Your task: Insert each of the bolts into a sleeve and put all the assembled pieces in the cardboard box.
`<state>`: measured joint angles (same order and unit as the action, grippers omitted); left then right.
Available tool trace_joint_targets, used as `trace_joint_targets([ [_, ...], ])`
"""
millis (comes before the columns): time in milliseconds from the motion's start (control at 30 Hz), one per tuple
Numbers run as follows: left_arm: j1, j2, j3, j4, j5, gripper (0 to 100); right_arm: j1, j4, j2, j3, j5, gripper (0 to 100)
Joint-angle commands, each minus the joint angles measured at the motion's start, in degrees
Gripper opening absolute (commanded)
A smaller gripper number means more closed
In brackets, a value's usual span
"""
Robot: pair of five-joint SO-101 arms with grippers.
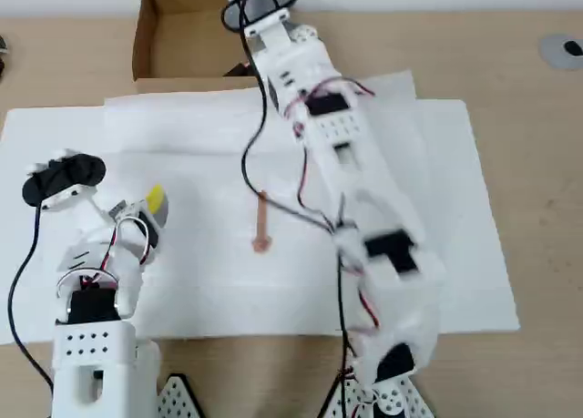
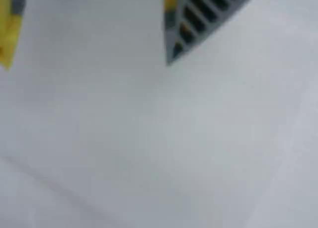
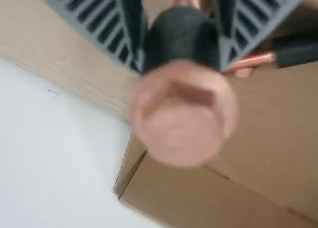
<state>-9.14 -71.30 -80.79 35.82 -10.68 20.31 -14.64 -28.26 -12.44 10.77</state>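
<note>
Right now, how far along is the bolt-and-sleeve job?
Done: one assembled piece seems to lie in the cardboard box. In hand: the right gripper holds another sleeved bolt over the box. Left: one bare bolt lies on the white paper, needing a sleeve; the left gripper hangs open above the paper.

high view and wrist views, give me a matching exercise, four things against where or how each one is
Things
1 loose bolt
2 left gripper
3 right gripper
4 cardboard box

Places or states
a shut on the sleeved bolt, above the box
b lying flat on the white sheet
c past the white sheet's far edge
d open above the white sheet

Pairs: 1-b, 2-d, 3-a, 4-c
</note>
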Motion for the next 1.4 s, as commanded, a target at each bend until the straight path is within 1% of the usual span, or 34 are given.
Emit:
trace_joint_targets([
  [0,1.67,1.63,-0.7,-1.32,-0.35,21,-1.63,-2.73,-15.52,-24.92,1.49,1.2],
  [100,4.92,3.12,-1.05,-1.41,-0.09,21,-1.54,-4.57,-29.67,-40.57,3.25,1.3],
  [167,5.89,3.91,-1.05,-1.41,1.85,21,-1.01,-4.92,-38.64,-50.51,5.1,1.9],
  [200,6.07,4.26,-1.05,-1.41,2.37,21,-0.84,-5.19,-42.59,-55.16,6.07,3.7],
  [300,6.95,5.14,-1.05,-1.49,2.9,21,-0.66,-8.09,-52.18,-66.86,6.42,14.4],
  [400,7.21,5.41,-0.97,-1.49,2.99,21,-0.57,-11.08,-57.45,-74.24,6.42,25.2],
  [533,7.21,5.41,-0.97,-1.49,2.99,21,-0.57,-14.95,-58.51,-77.58,6.42,30.2],
  [633,7.21,5.41,-0.97,-1.58,2.99,21,-0.48,-17.49,-57.27,-77.67,6.42,31.5],
  [700,7.21,5.49,-1.41,-3.08,2.99,21,-0.48,-19.6,-56.04,-77.67,6.33,31.5],
  [800,7.12,5.49,-1.49,-3.6,2.99,21,-0.22,-24.44,-53.58,-77.76,6.33,31.5],
  [933,7.03,5.58,-1.41,-3.52,2.99,21,0.22,-36.48,-46.37,-83.47,6.33,31.5],
  [1033,6.86,8.22,-0.18,-3.43,2.9,21,0.31,-45.71,-37.23,-83.12,6.24,31.2],
  [1100,6.86,12.7,2.02,-3.43,2.81,21,0.4,-54.51,-29.49,-83.12,4.04,31.2],
  [1200,6.86,23.43,7.47,-3.6,2.81,21,0.4,-66.99,-17.98,-82.77,0.35,31.4],
  [1300,6.77,36.35,14.68,-3.08,2.81,21,-0.75,-78.86,-10.24,-82.68,-0.18,31.4],
  [1367,6.77,43.65,20.4,0.26,2.9,21,-2.33,-87.12,-7.52,-82.68,-0.18,31.4],
])
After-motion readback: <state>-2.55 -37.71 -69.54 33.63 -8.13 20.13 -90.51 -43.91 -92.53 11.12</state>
